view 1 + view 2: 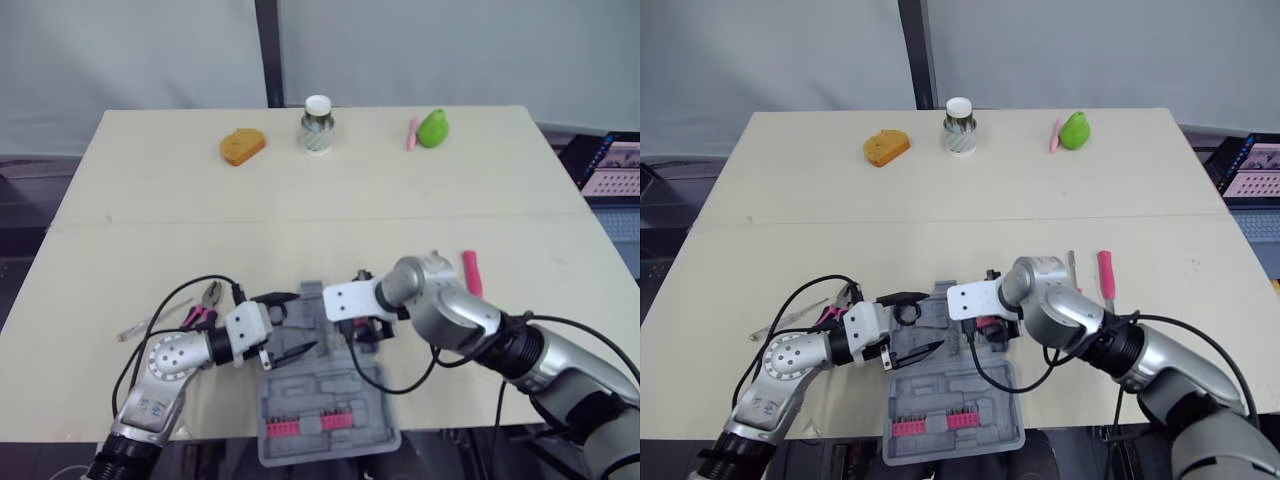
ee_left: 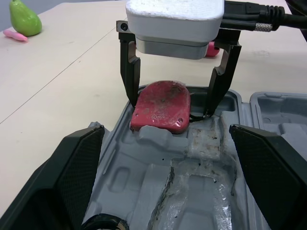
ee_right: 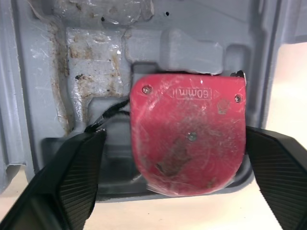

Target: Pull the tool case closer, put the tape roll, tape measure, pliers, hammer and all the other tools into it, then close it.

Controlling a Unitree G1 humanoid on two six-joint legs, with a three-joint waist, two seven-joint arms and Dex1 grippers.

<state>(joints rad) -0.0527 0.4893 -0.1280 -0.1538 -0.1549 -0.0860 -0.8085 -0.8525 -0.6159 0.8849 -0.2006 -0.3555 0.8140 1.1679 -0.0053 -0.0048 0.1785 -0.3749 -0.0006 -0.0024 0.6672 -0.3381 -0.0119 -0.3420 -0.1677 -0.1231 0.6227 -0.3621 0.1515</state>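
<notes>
surface: light tan. tool case lies open at the near edge, grey, its near end sticking out past the edge, with a row of pink bits in that end.
right tool is over the far end of the case, pointing down, released. its fingers straddle the tape measure: one finger sits at its side, the other stands apart.
the tape measure is red and lies flat in a recess at the far rim of the case.
left tool is spread wide and empty, low over the left side of the case, aimed at the right tool.
pliers with pink grips are on the surface just left of the case. pink-handled tool is on the right, apart from the case.
far side: orange piece, jar, green pear.
</notes>
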